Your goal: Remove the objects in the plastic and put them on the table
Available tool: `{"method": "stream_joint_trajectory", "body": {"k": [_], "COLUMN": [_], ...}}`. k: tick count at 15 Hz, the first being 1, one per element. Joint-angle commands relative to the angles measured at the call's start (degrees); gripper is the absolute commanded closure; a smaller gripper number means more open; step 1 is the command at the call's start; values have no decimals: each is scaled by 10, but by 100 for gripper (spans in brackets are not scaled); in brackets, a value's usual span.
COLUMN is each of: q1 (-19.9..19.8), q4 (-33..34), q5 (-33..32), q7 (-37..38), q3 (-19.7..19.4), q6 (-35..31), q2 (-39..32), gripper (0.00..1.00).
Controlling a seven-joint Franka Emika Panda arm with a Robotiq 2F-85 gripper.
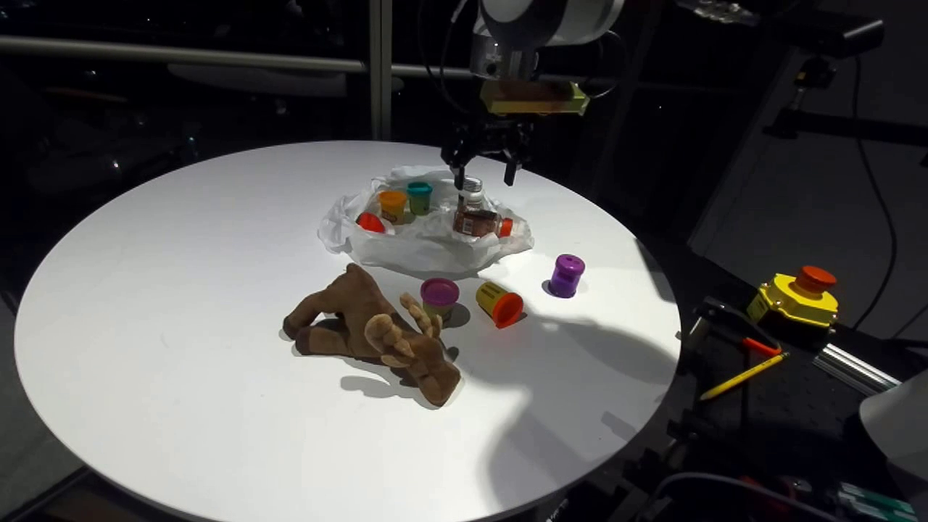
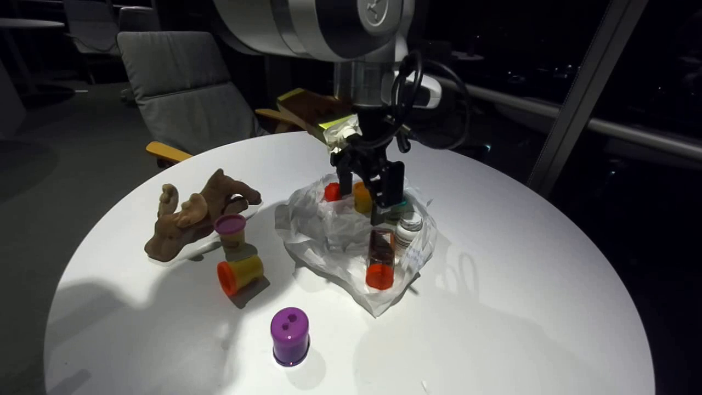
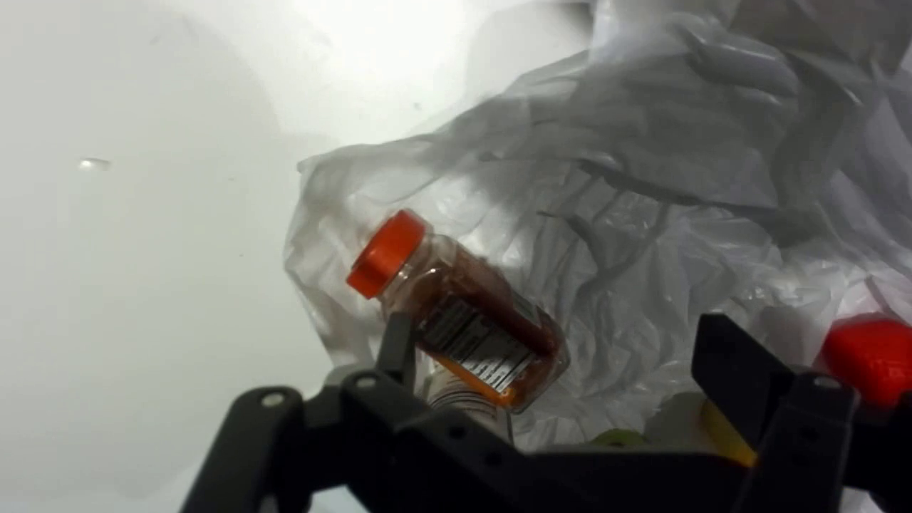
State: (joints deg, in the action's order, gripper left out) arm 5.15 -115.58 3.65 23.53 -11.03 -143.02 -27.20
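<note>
While the red-capped spice jar (image 3: 474, 306) lies sideways in the plastic bag (image 3: 620, 278), the empty gripper (image 3: 556, 338) hangs over it, fingers spread; closing could pinch loose folds too, likely dragging the neighbouring whitish jar (image 2: 408, 229).

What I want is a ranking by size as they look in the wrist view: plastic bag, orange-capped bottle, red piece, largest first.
1. Plastic bag, by far, even cut off by the frame.
2. Orange-capped bottle.
3. Red piece, judged by its visible part; the right edge crops it.
</note>
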Motion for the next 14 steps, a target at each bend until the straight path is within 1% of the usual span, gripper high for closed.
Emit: {"method": "stream_joint_trajectory", "body": {"k": [1, 3, 7, 10, 14], "q1": [-55, -67, -75, -75, -59], "q4": [129, 162, 194, 210, 211], "q5": [68, 93, 109, 107, 88], "q7": [12, 37, 81, 105, 153], "q3": [39, 38, 26, 22, 4], "q6": [92, 103, 68, 47, 17], "q2": [-83, -110, -142, -159, -159], "gripper": [0, 0, 0, 0, 0]}}
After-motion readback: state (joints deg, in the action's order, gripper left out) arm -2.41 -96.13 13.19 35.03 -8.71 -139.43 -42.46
